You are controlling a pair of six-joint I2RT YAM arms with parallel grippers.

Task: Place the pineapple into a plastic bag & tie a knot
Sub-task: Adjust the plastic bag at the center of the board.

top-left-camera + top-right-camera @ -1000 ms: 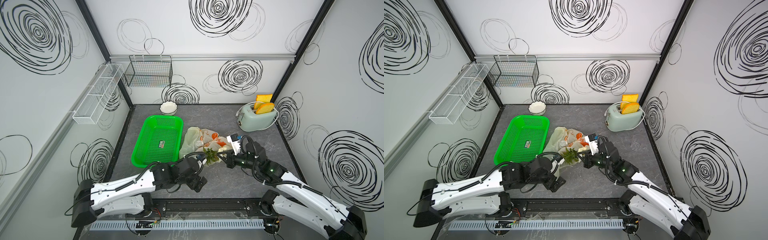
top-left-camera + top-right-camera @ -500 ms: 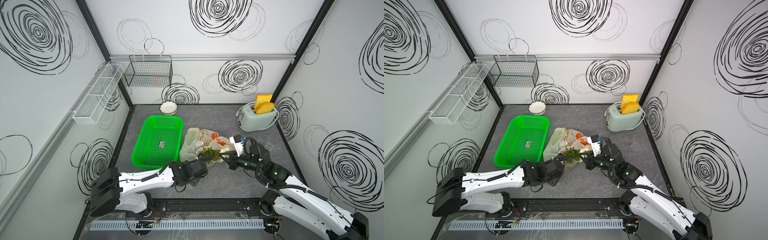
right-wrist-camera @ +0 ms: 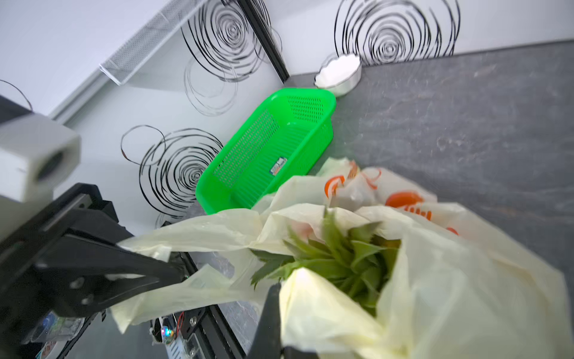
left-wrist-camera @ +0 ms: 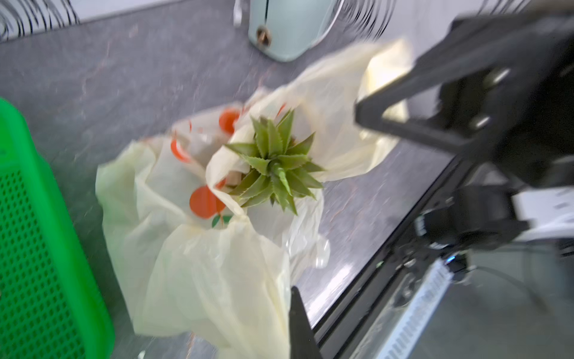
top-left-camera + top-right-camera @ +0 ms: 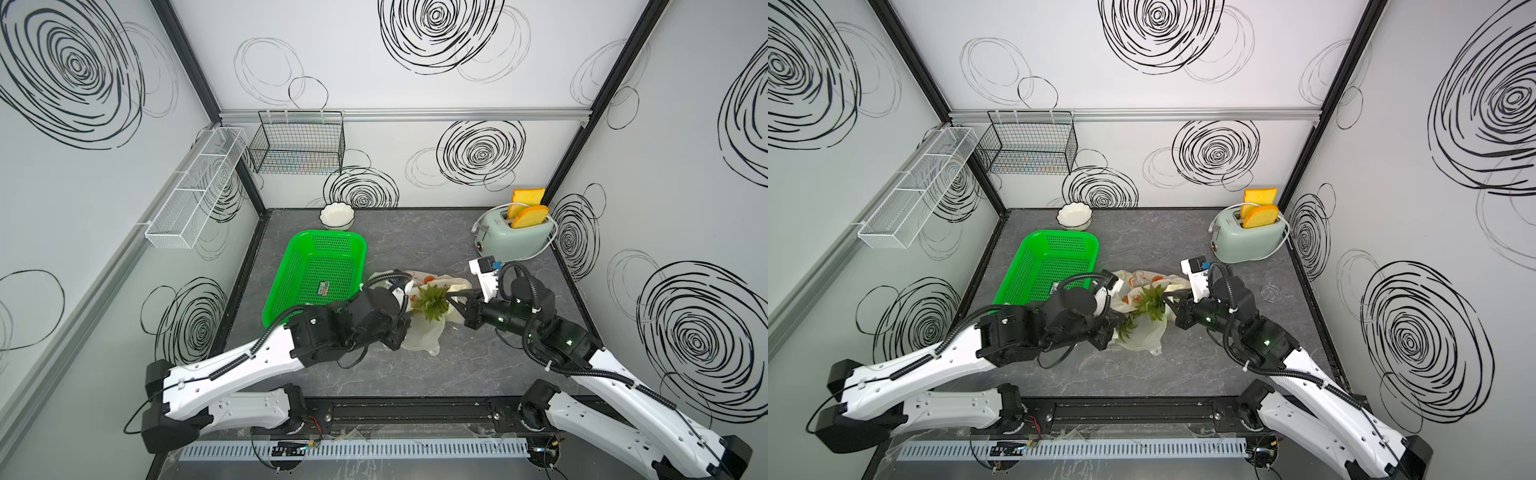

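The pineapple stands inside the pale-yellow plastic bag (image 5: 424, 338) (image 5: 1142, 338) at mid-table; only its green crown (image 5: 432, 301) (image 5: 1152, 301) (image 4: 275, 164) (image 3: 335, 258) pokes out of the mouth. My left gripper (image 5: 404, 332) (image 5: 1111, 332) (image 4: 292, 329) is shut on the bag's near-left handle strip. On the crown's other side, my right gripper (image 5: 449, 296) (image 5: 1167, 296) (image 3: 275, 314) is shut on the other handle strip. The bag (image 4: 202, 270) (image 3: 435, 295) hangs stretched between them. The knot is not in view; the strips are held apart.
A green basket (image 5: 320, 274) (image 3: 270, 149) lies just left of the bag, with a white bowl (image 5: 336, 216) behind it. A mint toaster (image 5: 515, 239) with toast stands at the back right. A clear glass (image 5: 1273, 286) sits near the right wall.
My left gripper came in from the front, closed on the bag's handle strip and lifted it. The right gripper kept its hold and shifted slightly right.
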